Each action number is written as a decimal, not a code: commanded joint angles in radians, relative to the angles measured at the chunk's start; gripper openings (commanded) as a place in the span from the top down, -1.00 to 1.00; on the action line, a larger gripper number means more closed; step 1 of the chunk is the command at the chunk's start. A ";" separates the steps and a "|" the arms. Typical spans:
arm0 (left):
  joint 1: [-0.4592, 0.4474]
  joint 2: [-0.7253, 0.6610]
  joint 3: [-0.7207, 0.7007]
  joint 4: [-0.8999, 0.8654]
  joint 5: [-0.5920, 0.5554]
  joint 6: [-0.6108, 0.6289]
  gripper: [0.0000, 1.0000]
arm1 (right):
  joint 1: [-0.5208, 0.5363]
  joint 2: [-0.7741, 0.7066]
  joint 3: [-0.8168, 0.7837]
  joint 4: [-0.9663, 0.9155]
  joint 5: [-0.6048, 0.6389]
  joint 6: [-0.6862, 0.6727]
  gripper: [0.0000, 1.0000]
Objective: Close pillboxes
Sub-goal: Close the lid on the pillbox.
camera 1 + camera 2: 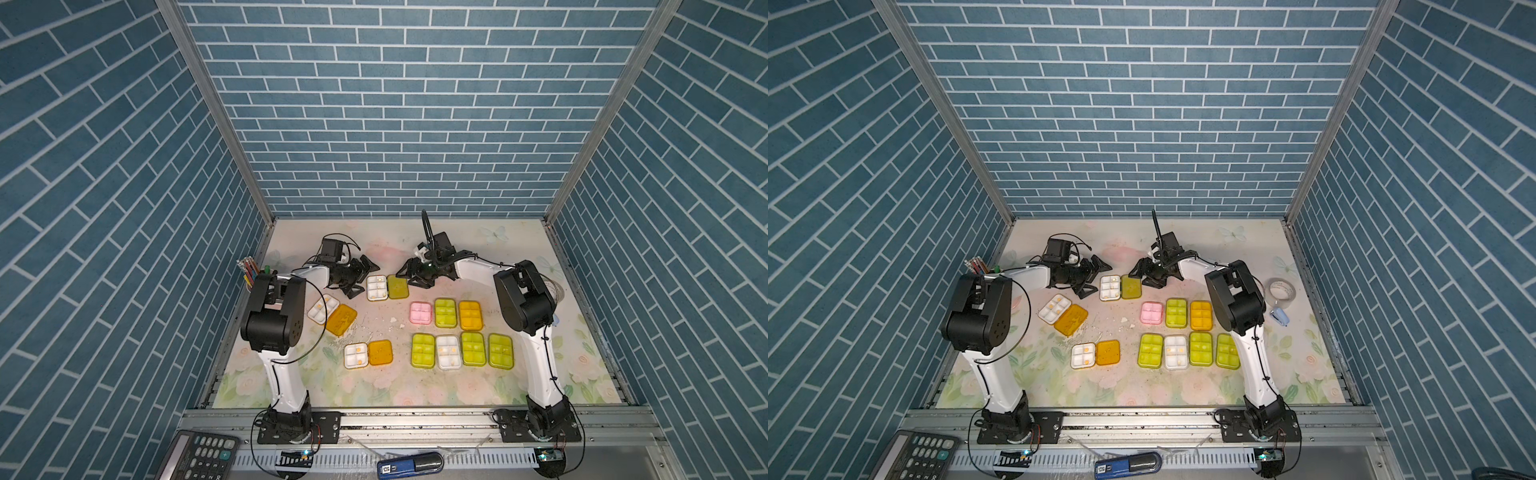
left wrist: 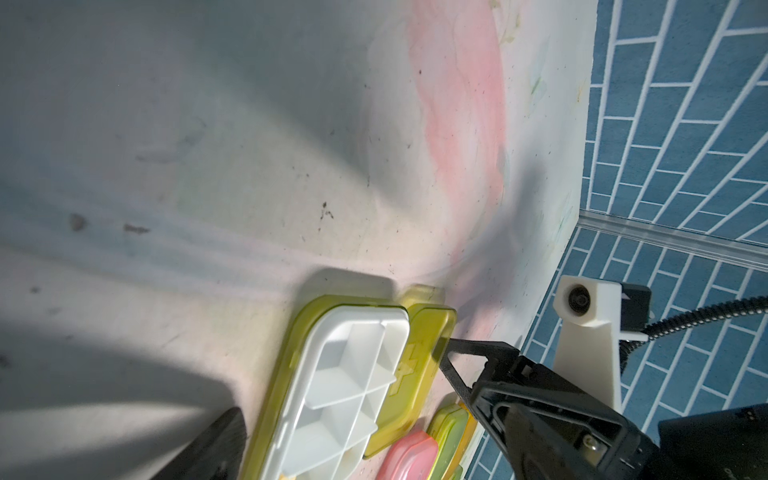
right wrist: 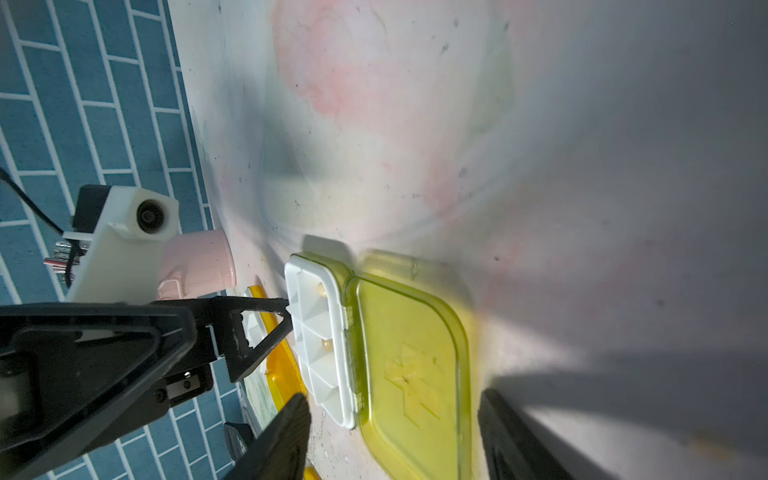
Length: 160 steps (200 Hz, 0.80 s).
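Just above the middle of both top views the left pincer and the right pincer face each other across one open pillbox, the left with jaws spread wide and gripping nothing, the right with jaws partly closed. The pillbox lies flat on the bench, its white tray towards the left pincer and its yellow-green lid folded out towards the right one. In the right wrist view the lid lies between the right pincer's two fingers, while one tip of the left pincer touches the tray's outer edge. In the left wrist view a tip of the right pincer sits at the lid's free edge, touching or just short, I cannot tell. Seven closed pillboxes stand in two rows right of centre and two orange-lidded pillboxes lie open left of centre, all apart from both pincers. In a top view the right arm covers an edge of the rightmost closed pillbox; the calculator is cut off at the lower left corner; the pencil cup is half hidden behind the left arm. Blue brick-patterned walls enclose the bench, whose pale floral print carries white crumbs near the centre.
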 commanded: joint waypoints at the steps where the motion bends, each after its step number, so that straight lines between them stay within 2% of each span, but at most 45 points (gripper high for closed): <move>1: 0.006 0.025 -0.005 0.005 0.014 0.003 -0.97 | 0.008 0.019 -0.018 0.038 -0.038 0.055 -0.32; 31: 0.004 0.029 -0.006 0.012 0.019 -0.001 -0.97 | 0.007 0.010 -0.036 0.108 -0.078 0.095 -0.32; 102: -0.001 0.033 -0.006 0.020 0.029 -0.006 -0.97 | 0.006 -0.038 -0.055 0.134 -0.071 0.101 -0.32; 160: -0.028 0.048 -0.024 0.095 0.077 -0.060 -0.97 | 0.007 -0.100 -0.057 0.118 -0.048 0.090 -0.31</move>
